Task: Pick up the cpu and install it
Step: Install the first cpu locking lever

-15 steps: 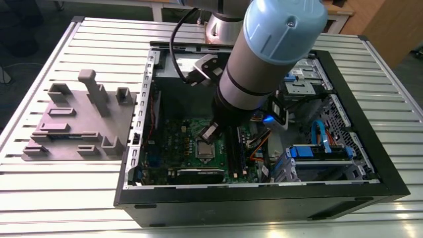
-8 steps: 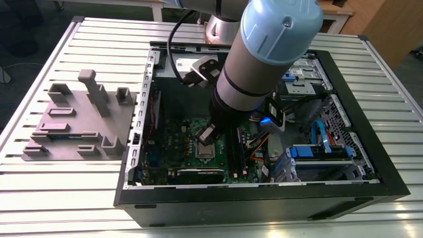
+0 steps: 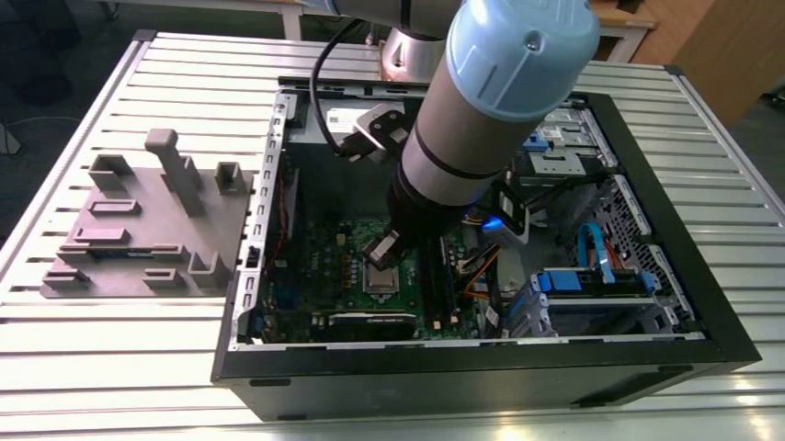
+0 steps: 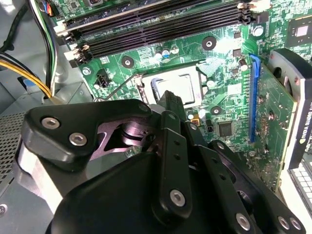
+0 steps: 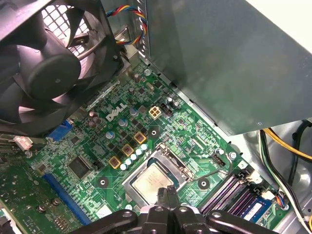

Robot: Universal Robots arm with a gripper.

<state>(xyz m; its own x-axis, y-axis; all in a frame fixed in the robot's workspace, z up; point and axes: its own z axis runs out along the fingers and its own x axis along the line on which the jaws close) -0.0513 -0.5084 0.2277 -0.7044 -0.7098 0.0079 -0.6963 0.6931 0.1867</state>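
On the exterior view's left, a grey block with slots [image 3: 145,230] sits on the slatted table [image 3: 73,349]. Next to it, toward the exterior view's right, lies an open computer case [image 3: 491,367]. The robot arm [image 3: 491,92] reaches down into the case, over the green board [image 3: 322,253].

The cpu [image 5: 152,182] is a small shiny square. It lies flat in the socket [image 5: 168,158] on the green board, and in the second wrist view the cpu [image 4: 176,86] sits in the open metal frame.

The pincer [image 5: 169,195] hangs just above the cpu, at its edge. Its two fingers are pressed together, with nothing between them. A round black fan [image 5: 46,63] is near, and long black memory slots [image 4: 161,27] run beside the socket.
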